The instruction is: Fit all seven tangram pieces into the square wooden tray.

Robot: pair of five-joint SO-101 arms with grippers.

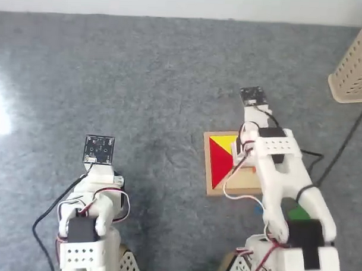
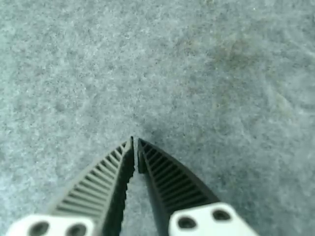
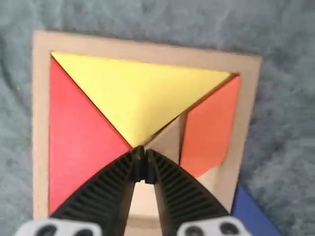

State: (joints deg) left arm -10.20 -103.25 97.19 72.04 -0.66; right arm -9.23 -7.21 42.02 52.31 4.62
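Your right end effector [image 3: 141,169], tips pressed together, hangs over the tray [image 3: 147,46] at the yellow triangle's [image 3: 138,93] apex. Judged next: nudge the orange piece [image 3: 209,128] flush against the yellow edge, slowly, without disturbing the red triangle [image 3: 78,142]. The left end effector [image 2: 135,145], likewise pressed together, hangs over bare desk [image 2: 197,59].

blue piece [image 3: 250,216] cut off, tray [image 1: 208,166] half hidden
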